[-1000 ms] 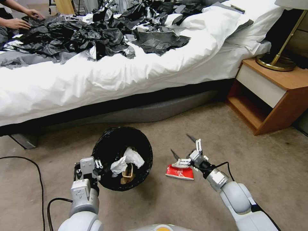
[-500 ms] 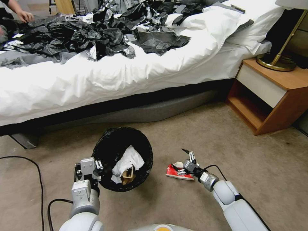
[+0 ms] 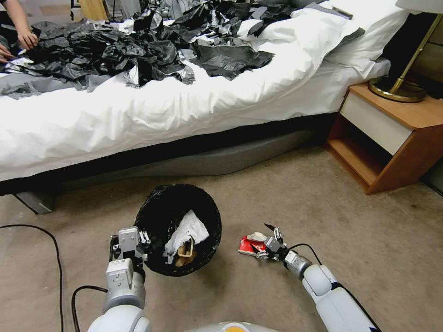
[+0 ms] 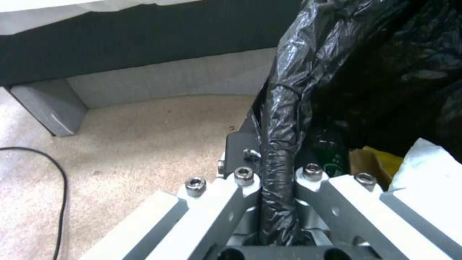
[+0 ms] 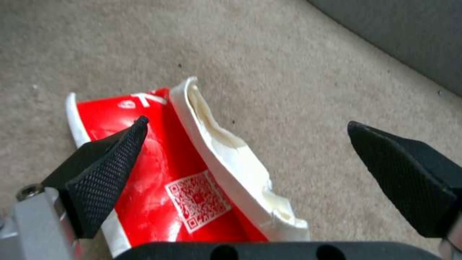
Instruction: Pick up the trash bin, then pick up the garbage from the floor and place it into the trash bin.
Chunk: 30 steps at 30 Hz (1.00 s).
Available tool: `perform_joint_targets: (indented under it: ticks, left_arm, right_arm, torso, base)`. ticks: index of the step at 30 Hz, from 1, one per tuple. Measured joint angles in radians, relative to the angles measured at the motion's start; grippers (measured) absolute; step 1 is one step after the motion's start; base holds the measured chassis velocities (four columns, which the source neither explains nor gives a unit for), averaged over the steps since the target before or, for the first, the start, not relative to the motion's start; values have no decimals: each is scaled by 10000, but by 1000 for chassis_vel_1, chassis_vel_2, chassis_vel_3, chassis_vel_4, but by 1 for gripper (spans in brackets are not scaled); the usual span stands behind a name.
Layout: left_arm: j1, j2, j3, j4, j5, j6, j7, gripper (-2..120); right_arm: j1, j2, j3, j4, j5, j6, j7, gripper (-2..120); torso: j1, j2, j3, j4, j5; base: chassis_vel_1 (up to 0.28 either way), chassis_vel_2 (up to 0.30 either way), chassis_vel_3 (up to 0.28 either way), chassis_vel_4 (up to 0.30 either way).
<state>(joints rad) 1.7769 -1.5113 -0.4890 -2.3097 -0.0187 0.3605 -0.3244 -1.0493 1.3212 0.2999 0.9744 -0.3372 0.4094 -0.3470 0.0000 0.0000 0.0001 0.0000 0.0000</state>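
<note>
Down on the beige carpet floor [image 3: 378, 240], the right gripper [image 3: 269, 240] reaches low over a flat red-and-white packet with a printed code square [image 3: 252, 244]. Its black textured fingers [image 5: 103, 169] are spread wide apart, one above the packet's red face and the other over bare carpet beside the packet's white folded edge; from the right wrist view I cannot tell whether either fingertip touches the packet.

To the robot's left of the packet, near it but apart, is the small round trash bin lined with a crinkly black plastic bag [image 3: 159, 216]. The left gripper [image 3: 130, 242] is at the bin's near-left rim, and in the left wrist view its fingers [image 4: 317, 187] are clamped onto the bag-wrapped rim [image 4: 281, 159]. Inside the bin lie a crumpled white tissue [image 3: 187, 229], a brown paper bag [image 3: 184, 253], a green-labelled bottle [image 4: 332, 155] and a scrap of yellow wrapper [image 4: 382, 155].

Behind the bin is a bed with white sheets [image 3: 184, 120] strewn with loose black plastic bags [image 3: 115, 50]. A wooden nightstand [image 3: 392, 138] stands at the robot's right, and a black cable [image 3: 55, 258] trails across the carpet at the left.
</note>
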Motion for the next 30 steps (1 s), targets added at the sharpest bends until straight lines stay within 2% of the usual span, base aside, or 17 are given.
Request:
perform_joint_targets:
  ticks: [5, 11, 15, 16, 18, 19, 21, 22, 24, 25, 26, 30]
  left_arm:
    - [29, 3, -12, -9, 5, 0, -4, 0]
    - [66, -47, 61, -9, 98, -44, -5, 0]
    - [118, -57, 42, -7, 126, -75, -6, 0]
    - [118, -57, 42, -7, 126, -75, -6, 0]
    - [122, -51, -2, -8, 125, -78, -6, 0]
    - [122, -51, -2, -8, 125, -78, -6, 0]
    - [122, -56, 3, -9, 126, -79, -6, 0]
    - [122, -56, 3, -9, 126, -79, -6, 0]
    - [109, -60, 7, -9, 126, -78, -6, 0]
    - [109, -60, 7, -9, 126, -78, -6, 0]
    - [100, -58, 9, -9, 126, -79, -7, 0]
    - [84, -45, 8, -8, 124, -79, -6, 0]
  right_arm:
    - [324, 136, 94, -677, -20, 76, 109, 100]
    - [690, 303, 149, -1480, 25, 322, 132, 88]
    - [804, 409, 149, -1795, 19, 504, 95, 72]
    - [804, 409, 149, -1795, 19, 504, 95, 72]
    - [836, 447, 132, -1887, 23, 554, 66, 59]
    - [836, 447, 132, -1887, 23, 554, 66, 59]
    - [838, 456, 119, -1897, 68, 555, 66, 48]
    - [838, 456, 119, -1897, 68, 555, 66, 48]
    - [826, 443, 117, -1873, 148, 555, 68, 39]
    - [826, 443, 117, -1873, 148, 555, 68, 39]
    - [814, 425, 118, -1844, 181, 555, 75, 32]
    - [762, 344, 135, -1760, 280, 553, 97, 18]
  torso:
    - [0, 0, 0, 0, 0]
    - [0, 0, -1, 0, 0]
    - [0, 0, -1, 0, -1]
    - [0, 0, -1, 0, -1]
    - [0, 0, -1, 0, 0]
    - [0, 0, -1, 0, 0]
    - [0, 0, -1, 0, 1]
    - [0, 0, -1, 0, 1]
    - [0, 0, -1, 1, 1]
    - [0, 0, -1, 1, 1]
    - [0, 0, -1, 0, 1]
    - [0, 0, -1, 0, 0]
  base:
    - [0, 0, 0, 0]
    - [0, 0, 0, 0]
    - [0, 0, 0, 0]
    - [0, 0, 0, 0]
    - [0, 0, 0, 0]
    - [0, 0, 0, 0]
    - [0, 0, 0, 0]
    - [0, 0, 0, 0]
    - [0, 0, 0, 0]
    - [0, 0, 0, 0]
    - [0, 0, 0, 0]
    - [0, 0, 0, 0]
